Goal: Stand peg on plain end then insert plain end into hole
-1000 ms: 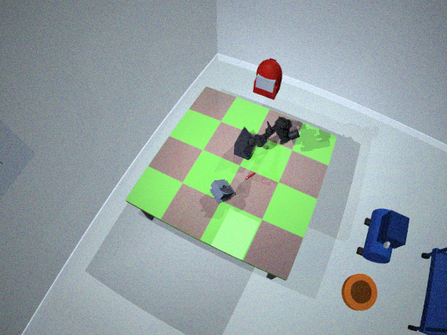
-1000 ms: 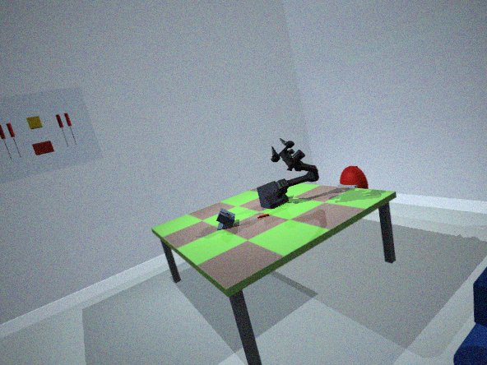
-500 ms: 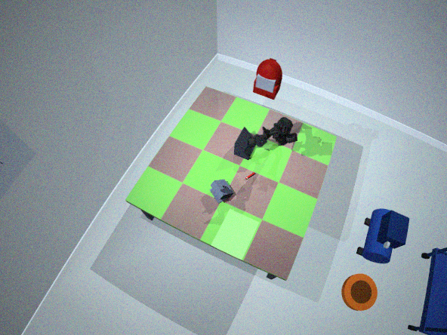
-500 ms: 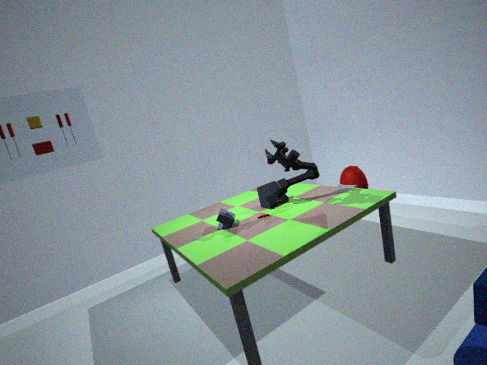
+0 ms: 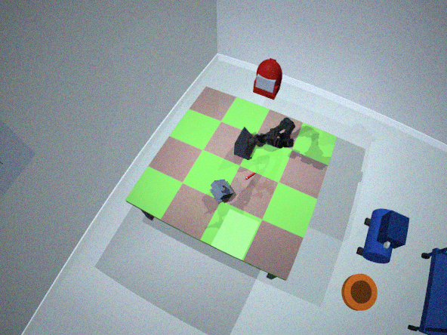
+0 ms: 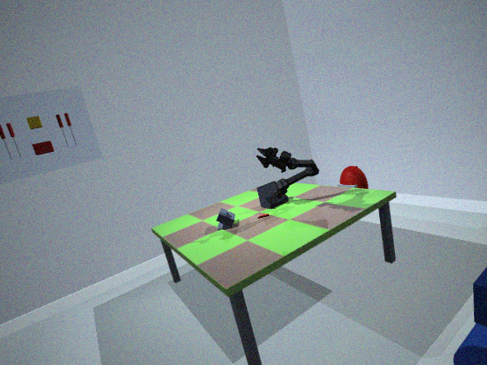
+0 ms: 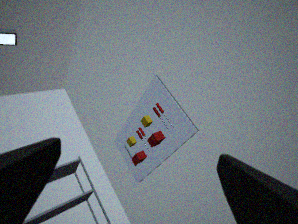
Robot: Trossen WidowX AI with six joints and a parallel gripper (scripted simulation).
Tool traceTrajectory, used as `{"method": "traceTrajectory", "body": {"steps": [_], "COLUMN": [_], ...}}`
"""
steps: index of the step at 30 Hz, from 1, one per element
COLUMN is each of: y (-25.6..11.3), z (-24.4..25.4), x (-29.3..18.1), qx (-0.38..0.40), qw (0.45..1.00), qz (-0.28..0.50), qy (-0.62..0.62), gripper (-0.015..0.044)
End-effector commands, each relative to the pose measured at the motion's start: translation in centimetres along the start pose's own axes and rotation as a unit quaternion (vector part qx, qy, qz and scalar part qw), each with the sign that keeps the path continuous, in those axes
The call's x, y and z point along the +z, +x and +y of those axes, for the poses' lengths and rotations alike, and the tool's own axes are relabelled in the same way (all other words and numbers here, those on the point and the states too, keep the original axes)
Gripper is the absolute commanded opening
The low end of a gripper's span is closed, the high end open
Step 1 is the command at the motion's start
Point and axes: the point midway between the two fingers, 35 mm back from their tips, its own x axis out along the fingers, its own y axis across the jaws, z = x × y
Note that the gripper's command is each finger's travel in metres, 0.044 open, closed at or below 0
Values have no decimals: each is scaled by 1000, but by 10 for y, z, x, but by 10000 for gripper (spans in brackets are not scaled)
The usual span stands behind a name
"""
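A small red peg (image 5: 251, 175) (image 6: 263, 215) lies flat on the table between the arm's base and the panel. Its white band shows faintly near the end towards the panel in the top view. The grey sloped panel (image 5: 221, 190) (image 6: 225, 216) stands on the table beyond the peg; its hole is too small to make out. My gripper (image 6: 258, 154) (image 7: 141, 154) is open and empty, held high above the table over the arm's base, far from peg and panel. The wrist view shows both fingers wide apart, with neither peg nor panel in it.
The checkered green and brown table (image 5: 281, 256) (image 6: 243, 263) carries the arm's dark base (image 5: 245, 145) (image 6: 269, 196). Off the table are a red domed object (image 5: 269, 73) (image 6: 353, 177), a blue machine (image 5: 377, 235) and an orange ring (image 5: 346, 292). A tool board (image 6: 82, 144) (image 7: 177, 125) hangs on the wall.
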Motion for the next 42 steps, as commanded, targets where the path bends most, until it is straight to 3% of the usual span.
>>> {"method": "traceTrajectory", "body": {"steps": [1,20,42], "y": [5,18,-10], "z": [-2,-43,-114], "x": [-17,-109,-191], "qx": [-11,-75,-131], "qw": [998,928,736], "qz": [36,250,520], "qy": [-45,-267,-414], "gripper": [440,440,440]}}
